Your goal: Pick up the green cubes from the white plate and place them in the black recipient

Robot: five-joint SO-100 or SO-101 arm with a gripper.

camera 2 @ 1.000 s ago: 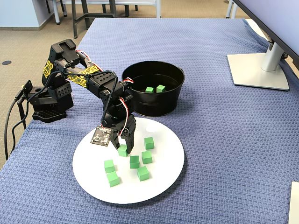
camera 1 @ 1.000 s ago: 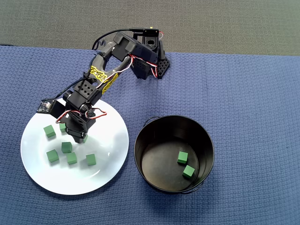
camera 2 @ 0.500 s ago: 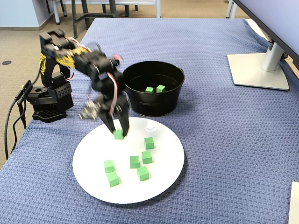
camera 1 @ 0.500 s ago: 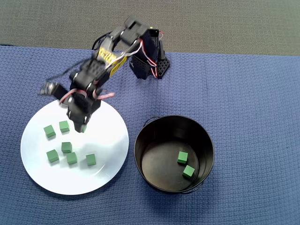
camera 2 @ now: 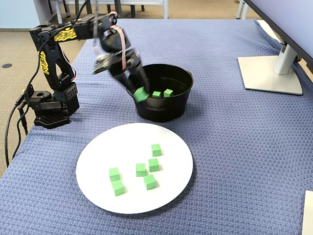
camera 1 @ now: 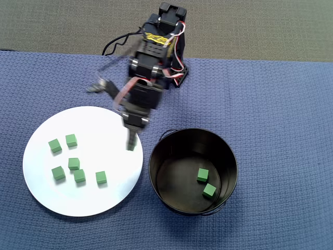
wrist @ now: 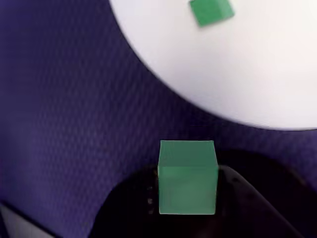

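Worktop (camera 1: pixel 291 104) under blue woven cloth; on it also the arm's base at the far edge and a monitor stand.

White plate (camera 1: pixel 109 203) to the left in the overhead view, carrying six green cubes (camera 1: pixel 73 163) in a loose cluster on its left half (camera 2: pixel 148 166).

Black recipient (camera 1: pixel 229 156) just right of the plate, near but apart; two cubes already on its floor (camera 1: pixel 202 175).

Tool (camera 1: pixel 131 141) clamped on one green cube (wrist: pixel 187 177), jaws pressing it from both sides in the wrist view.

Key relation: recipient opening lies to the right of the tool in the overhead view, just beyond the near rim; tool over the plate's right edge, not yet over the opening. Likely next need: short travel rightward before release.

View differences: overhead hides the carried cube under the tool. Fixed view shows it (camera 2: pixel 141 94) raised at rim height against the recipient's left wall (camera 2: pixel 161 110). Wrist view shows the grip plainly, with cloth and plate edge (wrist: pixel 247 74) below, part of the recipient in sight.
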